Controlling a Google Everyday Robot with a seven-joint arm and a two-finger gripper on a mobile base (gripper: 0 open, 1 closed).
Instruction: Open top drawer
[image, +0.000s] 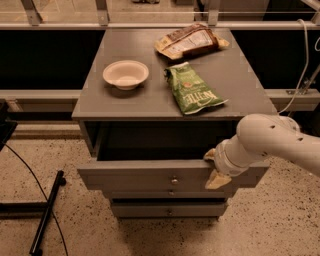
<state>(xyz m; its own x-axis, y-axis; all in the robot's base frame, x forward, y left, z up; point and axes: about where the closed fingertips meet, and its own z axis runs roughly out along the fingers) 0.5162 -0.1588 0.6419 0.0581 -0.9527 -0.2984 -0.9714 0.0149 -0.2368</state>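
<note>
The top drawer (145, 176) of the grey cabinet (115, 102) is a wide grey front panel with a small round metal knob (174, 180) at its centre. It stands pulled out a short way, with a dark gap behind its front. My gripper (214, 167) is at the right end of the panel's upper edge. One finger (209, 154) is behind the panel and the other finger (218, 179) lies on its front face, open around the panel. The white arm reaches in from the right.
On the cabinet top lie a white bowl (125, 74), a green snack bag (192, 89) and a brown snack bag (190, 41). Two lower drawer fronts (167, 210) sit closed below. A black stand leg and cable (47, 212) lie on the speckled floor at left.
</note>
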